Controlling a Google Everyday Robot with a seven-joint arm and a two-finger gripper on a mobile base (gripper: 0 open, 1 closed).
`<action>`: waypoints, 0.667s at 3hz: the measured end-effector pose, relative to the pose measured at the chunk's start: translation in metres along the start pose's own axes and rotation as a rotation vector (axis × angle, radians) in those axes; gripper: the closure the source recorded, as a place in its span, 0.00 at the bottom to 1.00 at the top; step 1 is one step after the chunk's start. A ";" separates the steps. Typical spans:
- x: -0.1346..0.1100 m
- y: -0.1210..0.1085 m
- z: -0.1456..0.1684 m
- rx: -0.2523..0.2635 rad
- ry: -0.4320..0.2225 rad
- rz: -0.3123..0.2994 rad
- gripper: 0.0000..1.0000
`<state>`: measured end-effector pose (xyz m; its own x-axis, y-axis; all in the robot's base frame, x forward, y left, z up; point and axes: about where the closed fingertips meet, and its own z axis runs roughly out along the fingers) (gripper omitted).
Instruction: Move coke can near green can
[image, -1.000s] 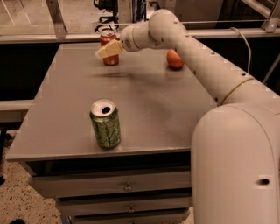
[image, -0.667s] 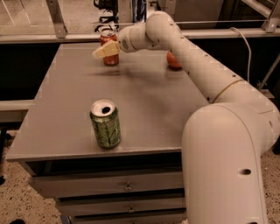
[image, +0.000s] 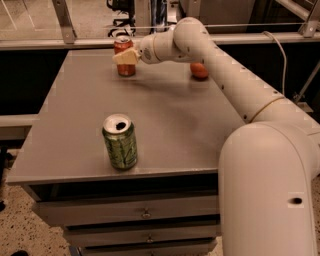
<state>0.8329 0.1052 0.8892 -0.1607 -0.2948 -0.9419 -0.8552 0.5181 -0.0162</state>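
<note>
Standing behind the gripper (image: 125, 56) is the red, silver-topped coke can (image: 126, 69); jaws' state unclear.

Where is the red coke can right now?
In the camera view the coke can stands at the far edge of the grey table, left of the apple, with the claw right at it; the green can stands apart near the front edge.

The desk (image: 165, 125) top is smooth, matt grey. The green can (image: 120, 141) is glossy printed aluminium with a bare silver top, and so is the coke can (image: 125, 70) at upper left. The end effector (image: 126, 56), at the coke can, looks like matt cream plastic. The arm (image: 225, 75) has a smooth, faintly glossy white shell.
</note>
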 end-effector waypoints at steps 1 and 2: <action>0.004 0.012 -0.019 -0.030 -0.031 0.024 0.65; 0.001 0.029 -0.048 -0.066 -0.073 0.016 0.88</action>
<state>0.7839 0.0815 0.9037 -0.1405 -0.2262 -0.9639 -0.8838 0.4674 0.0191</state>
